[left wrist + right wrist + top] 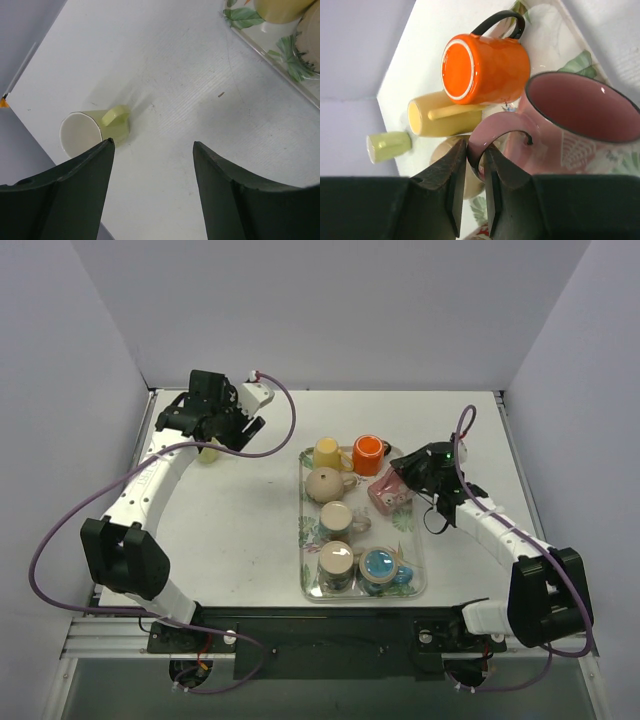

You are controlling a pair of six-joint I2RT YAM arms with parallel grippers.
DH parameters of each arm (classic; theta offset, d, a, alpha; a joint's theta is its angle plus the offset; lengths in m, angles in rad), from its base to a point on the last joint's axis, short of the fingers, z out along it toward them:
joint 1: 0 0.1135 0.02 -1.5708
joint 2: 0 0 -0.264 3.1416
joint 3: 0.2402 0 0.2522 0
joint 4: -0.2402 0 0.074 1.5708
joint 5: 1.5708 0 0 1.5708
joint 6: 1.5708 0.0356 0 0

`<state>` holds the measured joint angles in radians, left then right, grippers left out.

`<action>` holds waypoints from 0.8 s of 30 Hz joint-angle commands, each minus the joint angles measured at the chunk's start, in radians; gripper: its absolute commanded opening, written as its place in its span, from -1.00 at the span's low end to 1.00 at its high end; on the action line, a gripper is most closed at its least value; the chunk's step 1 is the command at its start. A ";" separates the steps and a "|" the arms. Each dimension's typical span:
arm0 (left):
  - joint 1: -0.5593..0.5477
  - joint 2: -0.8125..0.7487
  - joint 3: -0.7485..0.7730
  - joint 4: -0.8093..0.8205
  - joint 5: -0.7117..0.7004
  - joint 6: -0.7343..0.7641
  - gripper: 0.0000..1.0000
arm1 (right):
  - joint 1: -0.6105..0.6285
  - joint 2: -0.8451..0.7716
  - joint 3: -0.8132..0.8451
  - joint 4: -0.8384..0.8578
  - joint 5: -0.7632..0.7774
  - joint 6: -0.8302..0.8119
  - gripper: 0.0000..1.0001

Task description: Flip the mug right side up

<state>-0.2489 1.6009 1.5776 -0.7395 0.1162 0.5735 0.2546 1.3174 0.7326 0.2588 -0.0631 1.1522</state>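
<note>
Top external view: the pink mug (390,494) lies tipped at the tray's (412,570) right edge, centre-right, with the right pincer (400,478) on it. Left wrist view: the left pincer (152,150) is spread and holds nothing, over the surface (190,75) near a green cup (95,131). Right wrist view: the right pincer (475,165) pinches the mug's handle (495,127), probably as a lever for righting. The mug's (580,125) long axis slants, mouth toward the upper right.
</note>
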 commanded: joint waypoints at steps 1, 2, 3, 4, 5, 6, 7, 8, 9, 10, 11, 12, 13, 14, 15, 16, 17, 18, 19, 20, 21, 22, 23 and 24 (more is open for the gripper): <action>-0.006 -0.038 0.019 0.017 0.010 0.003 0.48 | 0.012 -0.043 -0.018 0.124 -0.069 -0.259 -1.00; -0.007 -0.038 0.019 0.015 0.010 0.005 0.48 | 0.018 -0.061 -0.021 0.129 -0.064 -0.282 -1.00; -0.010 -0.039 0.018 0.017 0.011 0.006 0.48 | 0.017 -0.070 -0.007 0.081 -0.046 -0.313 -1.00; -0.012 -0.039 0.018 0.015 0.010 0.006 0.48 | 0.014 -0.070 0.011 0.042 -0.035 -0.321 -1.00; -0.012 -0.041 0.016 0.015 0.008 0.009 0.48 | 0.006 -0.064 0.037 -0.028 -0.026 -0.347 -1.00; -0.012 -0.041 0.015 0.017 0.008 0.009 0.48 | 0.005 -0.063 0.045 -0.045 -0.026 -0.351 -1.00; -0.013 -0.041 0.013 0.017 0.008 0.009 0.48 | 0.003 -0.055 0.045 -0.053 -0.027 -0.353 -1.00; -0.013 -0.041 0.012 0.019 0.010 0.008 0.48 | 0.003 -0.053 0.041 -0.043 -0.030 -0.355 -1.00; -0.013 -0.039 0.012 0.019 0.010 0.008 0.48 | 0.005 -0.053 0.027 -0.015 -0.043 -0.353 -1.00; -0.013 -0.041 0.012 0.019 0.010 0.006 0.48 | 0.005 -0.056 0.021 0.011 -0.050 -0.355 -1.00; -0.013 -0.039 0.012 0.019 0.010 0.003 0.48 | 0.008 -0.070 0.001 0.067 -0.073 -0.371 -1.00; -0.015 -0.038 0.012 0.019 0.014 0.003 0.48 | 0.009 -0.082 -0.007 0.091 -0.086 -0.403 -1.00; -0.018 -0.041 0.013 0.017 0.016 0.002 0.48 | 0.020 -0.113 -0.030 0.152 -0.098 -0.426 -1.00; -0.018 -0.041 0.013 0.008 0.026 0.006 0.48 | 0.031 -0.135 -0.048 0.175 -0.096 -0.504 -1.00; -0.021 -0.042 0.018 -0.001 0.036 0.012 0.48 | 0.046 -0.176 -0.058 0.219 -0.118 -0.561 -1.00; -0.021 -0.041 0.024 -0.027 0.072 0.023 0.49 | 0.051 -0.194 -0.080 0.258 -0.144 -0.651 -1.00; -0.021 -0.044 0.035 -0.043 0.094 0.029 0.50 | 0.061 -0.234 -0.093 0.266 -0.152 -0.701 -1.00; -0.021 -0.047 0.039 -0.073 0.149 0.041 0.51 | 0.066 -0.253 -0.108 0.281 -0.168 -0.786 -1.00; -0.021 -0.047 0.054 -0.089 0.177 0.046 0.52 | 0.071 -0.286 -0.116 0.280 -0.179 -0.824 -1.00; -0.023 -0.047 0.061 -0.121 0.242 0.061 0.52 | 0.071 -0.300 -0.122 0.275 -0.207 -0.889 -1.00; -0.024 -0.047 0.079 -0.135 0.299 0.065 0.54 | 0.072 -0.325 -0.125 0.273 -0.217 -0.911 -1.00; -0.030 -0.044 0.088 -0.168 0.322 0.071 0.54 | 0.074 -0.334 -0.128 0.275 -0.245 -0.951 -1.00; -0.035 -0.042 0.108 -0.184 0.359 0.077 0.56 | 0.074 -0.345 -0.128 0.283 -0.260 -0.966 -1.00; -0.046 -0.041 0.122 -0.216 0.381 0.094 0.57 | 0.075 -0.351 -0.130 0.298 -0.292 -0.991 -1.00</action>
<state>-0.2676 1.5970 1.6009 -0.8463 0.2985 0.6147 0.3256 1.0351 0.5880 0.3542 -0.2481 0.3889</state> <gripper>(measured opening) 0.774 0.065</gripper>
